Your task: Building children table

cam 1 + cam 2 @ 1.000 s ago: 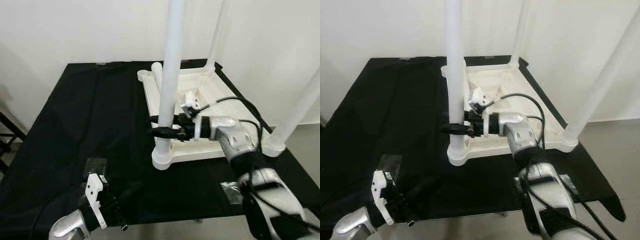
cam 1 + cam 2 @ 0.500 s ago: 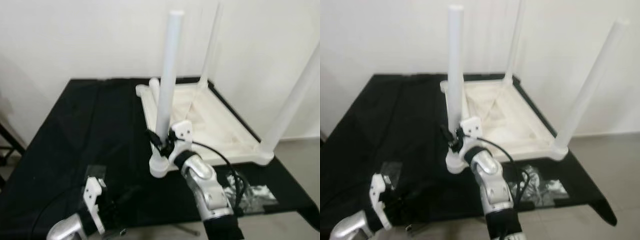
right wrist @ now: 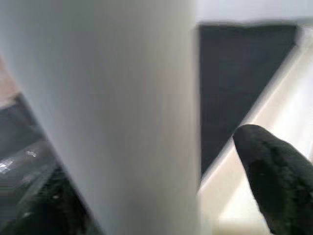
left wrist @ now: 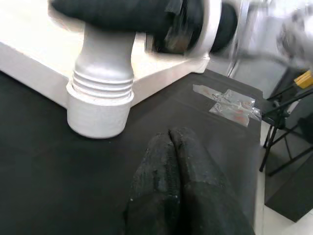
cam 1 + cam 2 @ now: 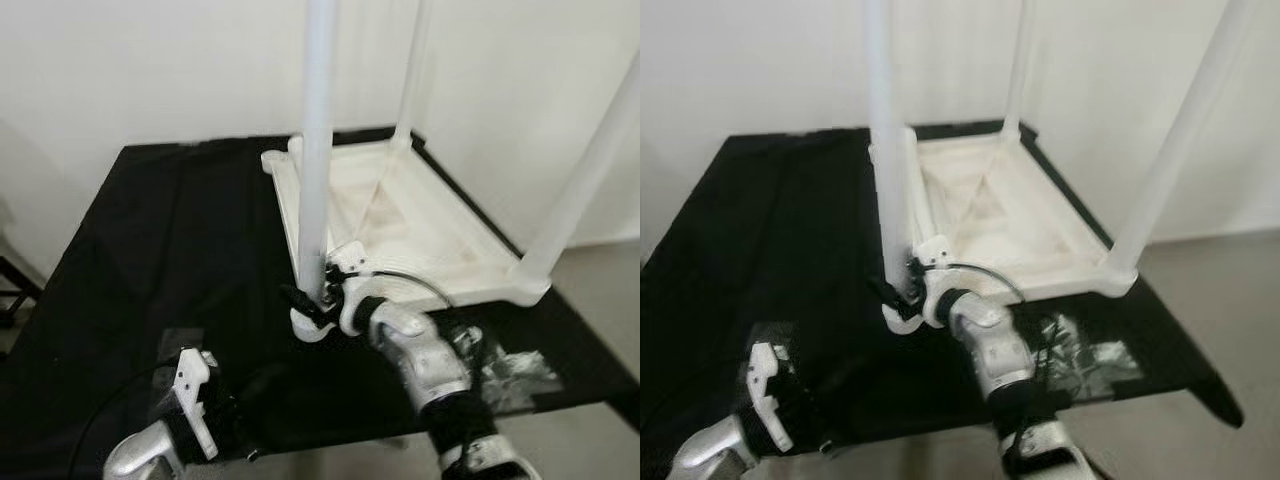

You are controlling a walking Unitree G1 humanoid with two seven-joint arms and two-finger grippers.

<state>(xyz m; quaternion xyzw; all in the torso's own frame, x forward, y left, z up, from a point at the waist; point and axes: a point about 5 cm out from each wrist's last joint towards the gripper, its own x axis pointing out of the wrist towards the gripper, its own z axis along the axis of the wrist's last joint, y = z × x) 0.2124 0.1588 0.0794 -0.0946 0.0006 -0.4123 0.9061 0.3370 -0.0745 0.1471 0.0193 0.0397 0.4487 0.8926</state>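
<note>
Three legs upright: near leg (image 5: 318, 150) at the near-left corner, far leg (image 5: 412, 70) at the back, right leg (image 5: 590, 170) at the near-right corner.
Left eye, tabletop (image 5: 400, 225): white, upside down on the black desk (image 5: 150, 250), toward its right half.
Left eye, right tool (image 5: 306, 300): low on the near leg, just above the socket (image 5: 318, 328), black fingers on both sides of the leg, open around it.
Left eye, left tool (image 5: 240, 425): near the desk's front edge, well apart from the tabletop.
Left eye, plastic bag (image 5: 505, 360): clear, crumpled, flat on the desk in front of the near-right corner.
Right eye, same scene: right tool (image 5: 892, 292) around the base of the near leg (image 5: 883, 120); silver right arm (image 5: 985, 350) reaching in from the front.
Left wrist, left tool (image 4: 172, 147): two black fingers pressed together, nothing between them, resting over the desk (image 4: 39, 166).
Left wrist, socket (image 4: 100, 105): ribbed white collar at the tabletop's corner, standing on the desk, near the fingertips but apart.
Left wrist, plastic bag (image 4: 230, 103): on the desk beyond the corner.
Right wrist, near leg (image 3: 112, 112): blurred white, very close.
Right wrist, fingers (image 3: 274, 171): one black finger on each side of the leg, the right-hand one clear of it.
</note>
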